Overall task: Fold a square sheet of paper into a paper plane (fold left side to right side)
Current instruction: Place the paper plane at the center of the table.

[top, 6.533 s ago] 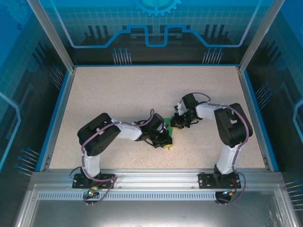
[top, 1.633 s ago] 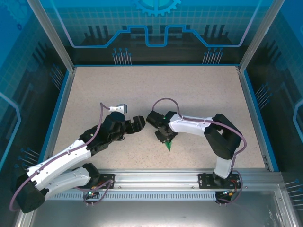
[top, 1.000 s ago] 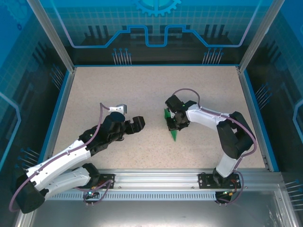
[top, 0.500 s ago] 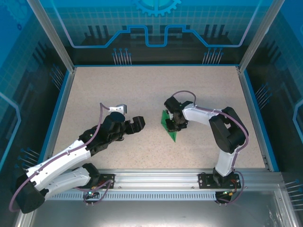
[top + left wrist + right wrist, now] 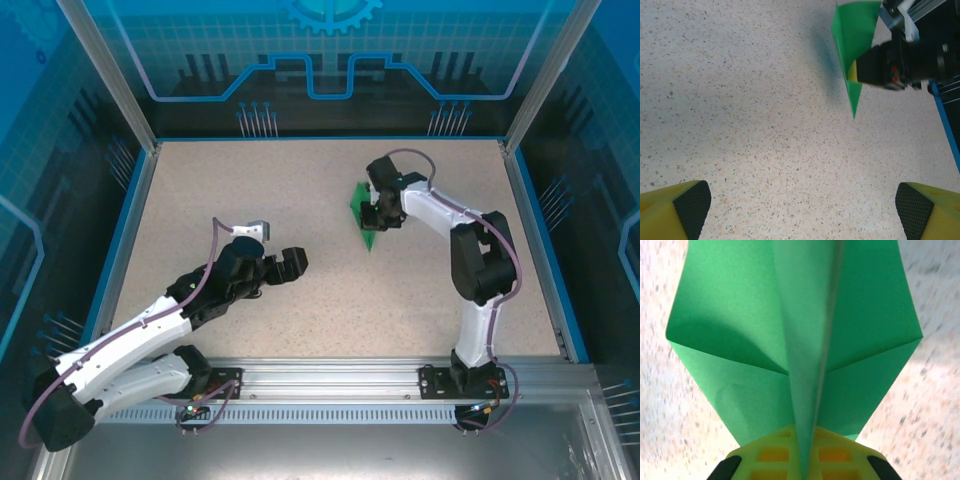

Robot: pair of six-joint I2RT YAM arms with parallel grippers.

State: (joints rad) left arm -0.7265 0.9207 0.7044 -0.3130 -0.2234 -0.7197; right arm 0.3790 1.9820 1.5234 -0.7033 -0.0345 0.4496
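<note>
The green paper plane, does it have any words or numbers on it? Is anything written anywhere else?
None: no word, number, label or sign can be read anywhere.
The paper plane is plain green, with folds but no marks.
The back panel carries blue line patterns and a gear shape, no letters.

Bright, even light; paper plane (image 5: 855, 27) casts a soft shadow

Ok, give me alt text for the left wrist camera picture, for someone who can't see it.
A bright green paper plane, folded to a sharp point, is pinched in the right gripper at the upper right, against a speckled beige table. The left gripper is open, its yellow fingers at the two bottom corners.
</note>
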